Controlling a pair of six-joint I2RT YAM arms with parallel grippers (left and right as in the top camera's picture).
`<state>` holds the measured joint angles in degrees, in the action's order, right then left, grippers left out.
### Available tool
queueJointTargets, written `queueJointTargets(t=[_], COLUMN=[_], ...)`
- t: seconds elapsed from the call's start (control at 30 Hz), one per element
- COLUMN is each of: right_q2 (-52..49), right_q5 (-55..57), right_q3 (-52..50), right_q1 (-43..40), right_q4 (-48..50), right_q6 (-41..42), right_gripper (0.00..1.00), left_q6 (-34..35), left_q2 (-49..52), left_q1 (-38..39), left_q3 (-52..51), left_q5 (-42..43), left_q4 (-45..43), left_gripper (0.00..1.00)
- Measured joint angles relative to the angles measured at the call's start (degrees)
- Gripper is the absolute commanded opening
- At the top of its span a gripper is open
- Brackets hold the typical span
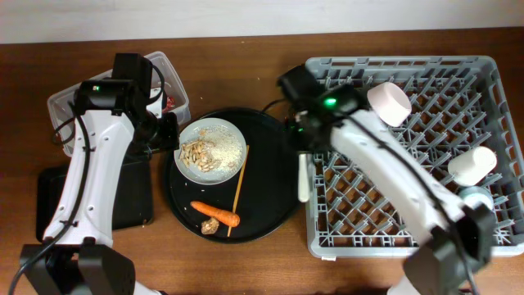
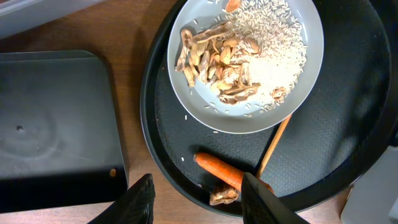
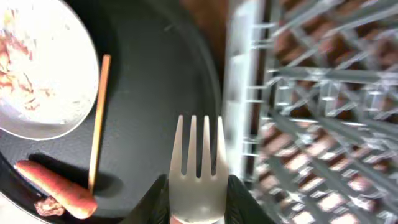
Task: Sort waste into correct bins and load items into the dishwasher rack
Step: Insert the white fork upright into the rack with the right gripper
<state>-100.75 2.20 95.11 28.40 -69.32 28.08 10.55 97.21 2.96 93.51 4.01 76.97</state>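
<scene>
My right gripper (image 1: 300,138) (image 3: 198,202) is shut on the silver metal fork (image 3: 198,158) (image 1: 304,179), over the gap between the round black tray and the grey dishwasher rack (image 1: 409,213) (image 3: 323,112). My left gripper (image 1: 164,131) (image 2: 200,202) is open and empty above the tray's left rim. The white plate (image 1: 211,131) (image 2: 186,102) holds peanut shells and rice. The orange carrot (image 1: 214,213) (image 2: 224,171) (image 3: 56,190) and a brown bit (image 1: 210,226) (image 2: 224,196) lie on the tray. The clear tub (image 1: 74,98) holds the red wrapper (image 1: 169,102). The flat black tray (image 1: 131,197) (image 2: 56,124) lies at the left.
A thin wooden stick (image 1: 239,188) (image 3: 96,118) lies on the big round black tray (image 1: 274,197). In the rack are a white cup (image 1: 388,102), a cream-white vessel (image 1: 472,164) and a light-blue cup (image 1: 475,197). The left arm hides part of the flat tray.
</scene>
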Motion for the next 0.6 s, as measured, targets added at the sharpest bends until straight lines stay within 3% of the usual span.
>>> queueJointTargets(t=[0.13, 0.3, 0.43, 0.6], right_q2=[1.9, 0.2, -0.3, -0.3], right_q5=[0.2, -0.1, -0.1, -0.1], right_q3=[-0.5, -7.7, -10.7, -10.7], right_q1=[-7.4, -7.7, -7.7, -7.7], right_q4=[-2.2, 2.2, 4.7, 4.7], right_q6=[-5.6, -7.6, -7.6, -8.0], right_gripper=[0.21, 0.23, 0.50, 0.51], left_q6=[0.0, 0.0, 0.0, 0.0], left_q2=[0.0, 0.0, 0.0, 0.0], left_q1=[0.0, 0.0, 0.0, 0.0], left_q3=[0.0, 0.0, 0.0, 0.0], left_q5=[0.0, 0.0, 0.0, 0.0], left_q4=[0.0, 0.0, 0.0, 0.0], left_gripper=[0.45, 0.45, 0.45, 0.45])
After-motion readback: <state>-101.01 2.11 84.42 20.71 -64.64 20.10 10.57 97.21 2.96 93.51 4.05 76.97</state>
